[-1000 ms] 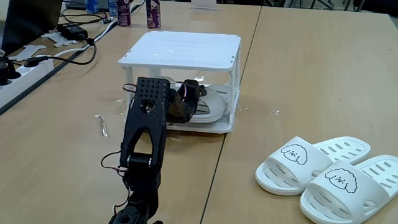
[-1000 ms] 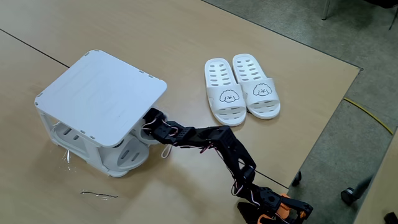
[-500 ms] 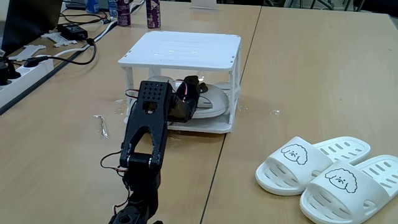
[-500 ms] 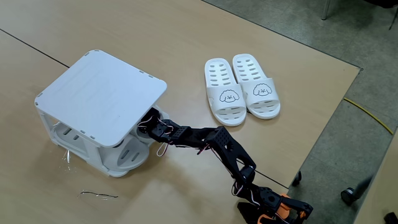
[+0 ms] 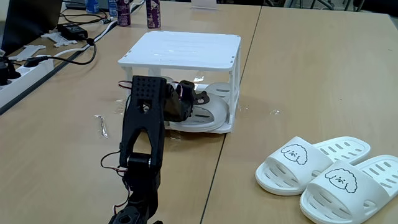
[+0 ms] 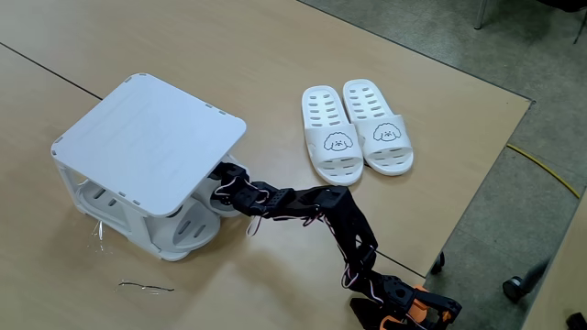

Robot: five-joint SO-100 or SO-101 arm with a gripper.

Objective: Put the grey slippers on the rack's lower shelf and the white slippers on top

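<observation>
Gripper (image 5: pixel 198 98) now sits deeper under the rack (image 5: pixel 180 50) than a second ago, at the grey slippers (image 5: pixel 208 114) on the lower shelf (image 5: pixel 217 127); I cannot tell its jaw state. White slippers (image 6: pixel 356 133) unmoved on my table (image 5: pixel 298 74).

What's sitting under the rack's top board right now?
Under the top the grey slippers lie on the lower shelf, with the claw reaching in over them. The arm and the board hide part of their straps, and whether the claw holds one.
</observation>
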